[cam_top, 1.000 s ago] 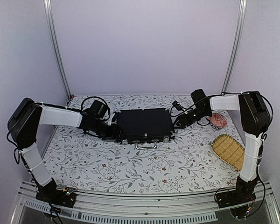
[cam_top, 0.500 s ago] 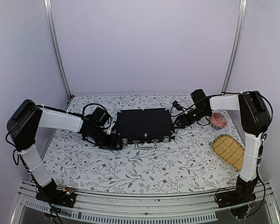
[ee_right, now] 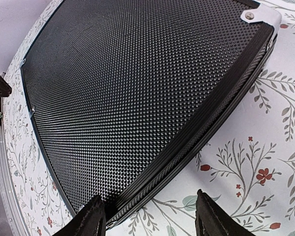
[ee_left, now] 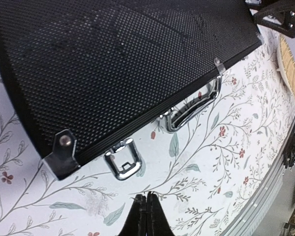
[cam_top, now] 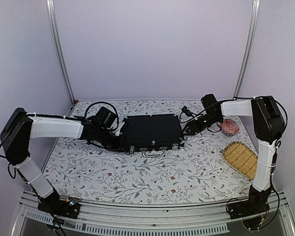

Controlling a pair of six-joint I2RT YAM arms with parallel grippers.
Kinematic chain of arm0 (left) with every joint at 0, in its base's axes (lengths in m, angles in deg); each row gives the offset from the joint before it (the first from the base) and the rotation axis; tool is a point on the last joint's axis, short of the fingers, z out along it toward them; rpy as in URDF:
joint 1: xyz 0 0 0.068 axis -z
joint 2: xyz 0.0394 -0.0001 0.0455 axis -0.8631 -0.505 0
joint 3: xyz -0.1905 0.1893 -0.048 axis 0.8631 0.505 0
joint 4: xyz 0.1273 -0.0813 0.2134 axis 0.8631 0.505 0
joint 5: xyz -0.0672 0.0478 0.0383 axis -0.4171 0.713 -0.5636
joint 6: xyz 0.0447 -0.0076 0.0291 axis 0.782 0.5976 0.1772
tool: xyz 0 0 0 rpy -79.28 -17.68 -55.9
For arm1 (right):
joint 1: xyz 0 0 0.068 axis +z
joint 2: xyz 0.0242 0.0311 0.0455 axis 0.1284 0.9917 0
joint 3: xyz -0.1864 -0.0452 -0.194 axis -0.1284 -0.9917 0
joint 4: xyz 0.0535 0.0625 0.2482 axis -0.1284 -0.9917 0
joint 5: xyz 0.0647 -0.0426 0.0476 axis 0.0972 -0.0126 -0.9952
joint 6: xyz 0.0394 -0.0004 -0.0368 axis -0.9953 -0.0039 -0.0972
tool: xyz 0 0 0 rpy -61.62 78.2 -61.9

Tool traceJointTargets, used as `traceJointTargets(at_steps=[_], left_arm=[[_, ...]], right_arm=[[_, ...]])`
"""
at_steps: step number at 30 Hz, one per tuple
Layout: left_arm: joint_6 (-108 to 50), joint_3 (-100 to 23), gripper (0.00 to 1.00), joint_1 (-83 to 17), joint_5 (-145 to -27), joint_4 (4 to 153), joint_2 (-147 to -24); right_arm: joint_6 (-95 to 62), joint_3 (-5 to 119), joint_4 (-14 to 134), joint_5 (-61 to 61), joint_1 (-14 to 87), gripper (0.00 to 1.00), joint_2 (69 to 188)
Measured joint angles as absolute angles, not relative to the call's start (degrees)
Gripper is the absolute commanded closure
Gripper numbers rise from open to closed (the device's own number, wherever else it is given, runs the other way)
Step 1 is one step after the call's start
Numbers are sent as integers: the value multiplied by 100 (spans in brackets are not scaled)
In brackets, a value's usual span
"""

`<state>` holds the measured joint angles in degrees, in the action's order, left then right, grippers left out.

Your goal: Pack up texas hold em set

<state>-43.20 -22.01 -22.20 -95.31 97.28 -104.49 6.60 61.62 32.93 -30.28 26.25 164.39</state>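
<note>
I count 1 black case (cam_top: 151,130) w/ 1 silver handle (cam_top: 153,153). Also 1 woven basket (cam_top: 241,158) and 1 red patterned dish (cam_top: 229,126) on the worktop (cam_top: 137,177). Arms: 2, i.e. left arm (cam_top: 54,128) + right arm (cam_top: 238,107).

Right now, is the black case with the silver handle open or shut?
Shut: the black textured case lies flat, lid down, nothing inside showing.

A plain, pale lilac back wall (cam_top: 152,49) rises behind the table (cam_top: 152,182), with a left side wall (cam_top: 19,54) and a right side wall (cam_top: 285,49) of the same colour. A slim aluminium left post (cam_top: 60,54) and right post (cam_top: 246,49) lean at the back corners. The tabletop has a white cloth printed with grey-green sprigs and small red flowers. A ribbed metal rail (cam_top: 152,216) runs along its near edge. The light is soft and even.
</note>
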Motion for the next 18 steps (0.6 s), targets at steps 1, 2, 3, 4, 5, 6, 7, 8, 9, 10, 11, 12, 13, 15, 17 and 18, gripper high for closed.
traceJointTargets(at_steps=[1, 2, 3, 4, 5, 6, 7, 8, 9, 10, 11, 12, 13, 15, 17, 18], left_arm=[[-4320, -2235, 100, -2182, -9548, 9721, -10484], [-4320, -2275, 100, -2156, -9561, 9697, -10549], [-4320, -2310, 100, -2137, -9559, 9680, -10635], [-4320, -2332, 100, -2128, -9557, 9676, -10702], [-4318, -2354, 100, -2119, -9546, 9669, -10786], [-4313, -2364, 100, -2117, -9526, 9667, -10860], [-4309, -2380, 100, -2115, -9500, 9667, -10941], [-4296, -2404, 100, -2115, -9476, 9678, -11022], [-4278, -2450, 100, -2115, -9432, 9693, -11116], [-4246, -2507, 100, -2115, -9360, 9702, -11216], [-4211, -2572, 100, -2113, -9295, 9715, -11312], [-4191, -2627, 100, -2113, -9229, 9719, -11384], [-4160, -2701, 100, -2113, -9170, 9726, -11467], [-4106, -2819, 100, -2095, -9104, 9756, -11601], [-4077, -2834, 100, -2069, -9032, 9767, -11658], [-4069, -2834, 100, -2051, -8993, 9761, -11671]], right_arm=[[660, 6162, 3293, -3028, 2625, 38, 16439], [660, 6162, 3293, -3028, 2625, 38, 16436], [662, 6162, 3291, -3028, 2625, 37, 16439], [660, 6162, 3293, -3028, 2625, 38, 16439], [660, 6162, 3293, -3028, 2625, 38, 16439], [662, 6162, 3291, -3028, 2625, 38, 16439], [662, 6162, 3291, -3028, 2625, 38, 16439], [662, 6162, 3291, -3026, 2625, 38, 16439], [662, 6162, 3293, -3028, 2625, 38, 16439], [662, 6162, 3293, -3028, 2625, 38, 16436], [662, 6162, 3291, -3028, 2625, 38, 16439], [662, 6162, 3291, -3026, 2625, 38, 16439], [662, 6162, 3291, -3028, 2625, 38, 16439], [662, 6162, 3291, -3026, 2625, 38, 16439], [662, 6162, 3291, -3026, 2625, 38, 16439], [662, 6162, 3291, -3026, 2625, 38, 16439]])
